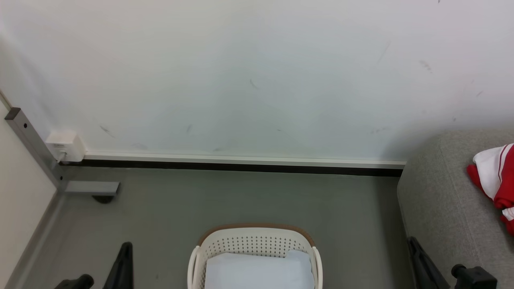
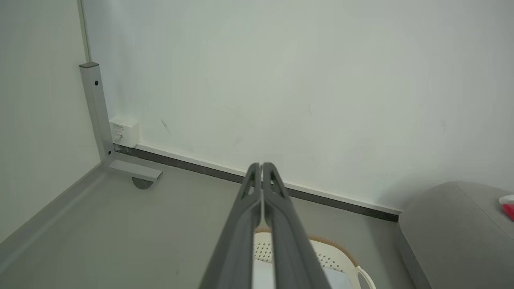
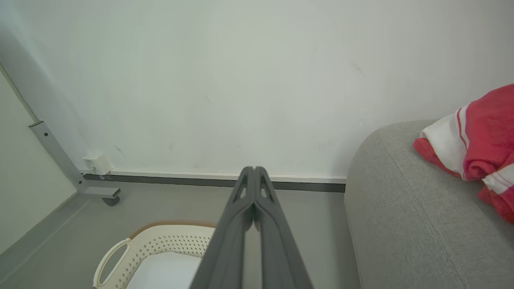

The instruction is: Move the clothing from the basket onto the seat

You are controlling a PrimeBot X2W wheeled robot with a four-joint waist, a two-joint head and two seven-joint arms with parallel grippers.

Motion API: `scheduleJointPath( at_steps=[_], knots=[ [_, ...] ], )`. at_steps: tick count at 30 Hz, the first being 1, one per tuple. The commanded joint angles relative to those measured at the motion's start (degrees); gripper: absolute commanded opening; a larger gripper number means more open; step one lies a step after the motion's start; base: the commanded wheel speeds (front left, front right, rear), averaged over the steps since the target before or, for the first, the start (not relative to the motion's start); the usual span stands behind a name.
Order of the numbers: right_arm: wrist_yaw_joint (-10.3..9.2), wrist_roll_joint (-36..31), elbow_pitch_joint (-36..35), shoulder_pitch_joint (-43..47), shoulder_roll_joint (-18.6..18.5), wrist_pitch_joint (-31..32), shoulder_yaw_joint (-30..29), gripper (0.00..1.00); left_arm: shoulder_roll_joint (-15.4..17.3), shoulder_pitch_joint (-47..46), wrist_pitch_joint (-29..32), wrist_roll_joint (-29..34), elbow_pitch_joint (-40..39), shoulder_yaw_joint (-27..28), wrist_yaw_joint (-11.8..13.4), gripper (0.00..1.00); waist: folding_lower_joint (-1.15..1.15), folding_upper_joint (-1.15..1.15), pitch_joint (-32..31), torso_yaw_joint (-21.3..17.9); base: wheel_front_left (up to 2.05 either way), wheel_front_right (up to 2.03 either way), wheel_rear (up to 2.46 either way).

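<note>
Left gripper point(image 2: 262, 165): my two dark fingers are pressed together tip to tip, with nothing between them. It is held in the air over the floor to the left of the basket point(image 1: 253, 241) and points toward the white wall point(image 1: 257, 80).

Right gripper point(image 3: 253, 168): fingers likewise closed against each other, with nothing held. It points at the wall, with the basket low on its left and the seat point(image 1: 437, 208) on its right.

The basket stands on the grey floor point(image 1: 180, 200) to the left of the seat, apart from it, brown rim facing the wall. A pale flat liner point(image 1: 259, 271) lies bare on its bottom.

The clothing point(image 1: 496, 180), red with white panels and stripe trim, lies bunched on top of the seat, well away from the basket and cut off by the head view's right edge.

A grey metal post point(image 1: 32, 144) with a foot stands in the left corner, and a small white box point(image 1: 64, 144) sits on the wall just beside it, above the dark skirting strip point(image 1: 241, 166)
</note>
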Motion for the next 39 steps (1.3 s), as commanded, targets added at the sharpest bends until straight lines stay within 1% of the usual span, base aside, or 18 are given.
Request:
scheduleJointPath(
  at_steps=[1, 7, 8, 21, 39],
  knots=[
    [-0.02, 2.6, -0.9, -1.0, 0.0, 0.5, -0.7, 0.0, 0.2, -1.3, 0.8, -2.6, -0.5, 0.7, -0.1, 0.0, 0.0, 0.0, 0.0, 0.0, 0.0, 0.0, 0.0],
    [-0.02, 8.7, -1.5, -1.2, 0.2, 2.3, -1.8, 0.0, 0.1, -1.7, 2.5, -9.0, -0.7, 0.8, -0.2, 0.0, 0.0, 0.0, 0.1, -0.1, 0.0, 0.0, 0.0],
    [-0.02, 8.7, -1.5, -1.2, 0.2, 2.3, -1.8, 0.0, 0.1, -1.7, 2.5, -9.0, -0.7, 0.8, -0.2, 0.0, 0.0, 0.0, 0.1, -0.1, 0.0, 0.0, 0.0],
    [-0.04, 20.5, -2.6, -1.6, 0.5, 5.6, -3.9, 0.0, -0.1, -2.5, 5.5, -21.2, -1.0, 0.9, -0.5, 0.0, 0.0, 0.0, 0.3, -0.2, 0.0, 0.0, 0.0],
    [-0.06, 34.3, -3.8, -2.2, 0.9, 9.5, -6.4, 0.0, -0.4, -3.7, 9.4, -35.4, -1.0, 1.4, -0.7, 0.0, 0.0, 0.0, 0.6, -0.4, 0.0, 0.0, 0.0]
  ],
)
